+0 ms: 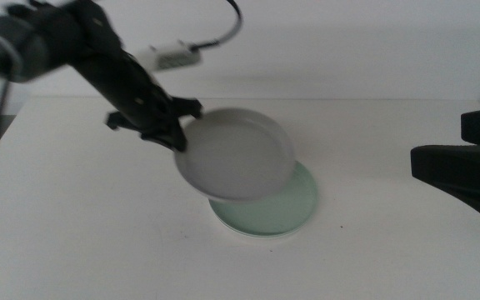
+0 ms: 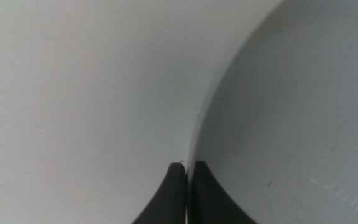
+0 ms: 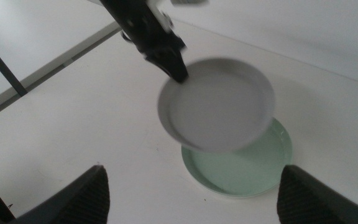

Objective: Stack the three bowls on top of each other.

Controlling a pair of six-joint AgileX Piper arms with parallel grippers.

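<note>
grey bowl | left claw pinching rim | over green bowl | right claw wide

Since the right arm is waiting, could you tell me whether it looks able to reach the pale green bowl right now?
Probably not cleanly: the left gripper holds the light grey bowl tilted over the pale green bowl, covering part of it. A large part of it facing the open right gripper is exposed.

Left arm reaches in diagonally over the table, wrist angled downward; left gripper, dark two-jaw type, pinched on the near rim of the light grey round plastic bowl, held aloft and tilted. Right gripper waits at the table's right side, jaws spread wide.
</note>
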